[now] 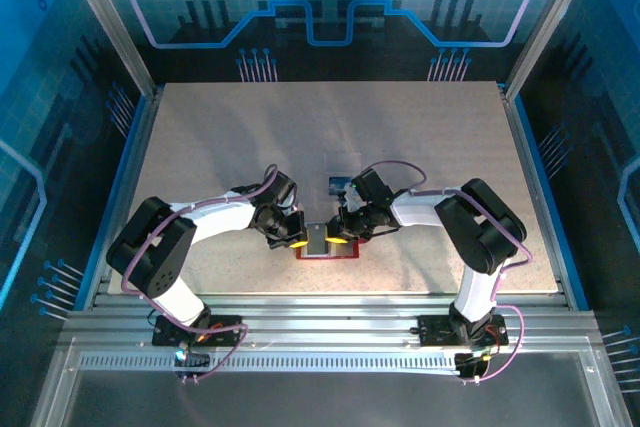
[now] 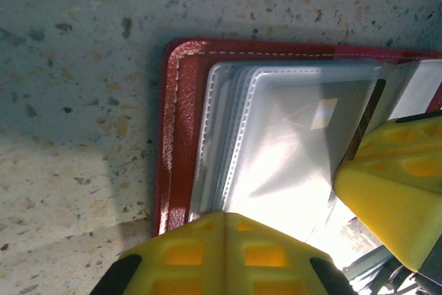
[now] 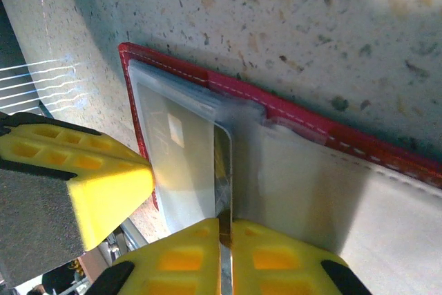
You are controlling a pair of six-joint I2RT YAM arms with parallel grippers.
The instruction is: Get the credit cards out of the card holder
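Observation:
The red card holder lies open near the table's front edge, its clear pockets facing up. A pale credit card with a small square shows through the top pocket. My left gripper is shut, its tips pressing on the pockets' near edge beside the red cover. My right gripper is closing on the thin edge of a dark credit card that sticks out of a pocket at the fold of the holder. A blue credit card lies on the table behind the holder.
Both grippers meet over the holder, a few centimetres apart: the right gripper's finger reaches into the left wrist view and the left gripper's finger into the right wrist view. Speckled tabletop stretches behind, with metal rails in front.

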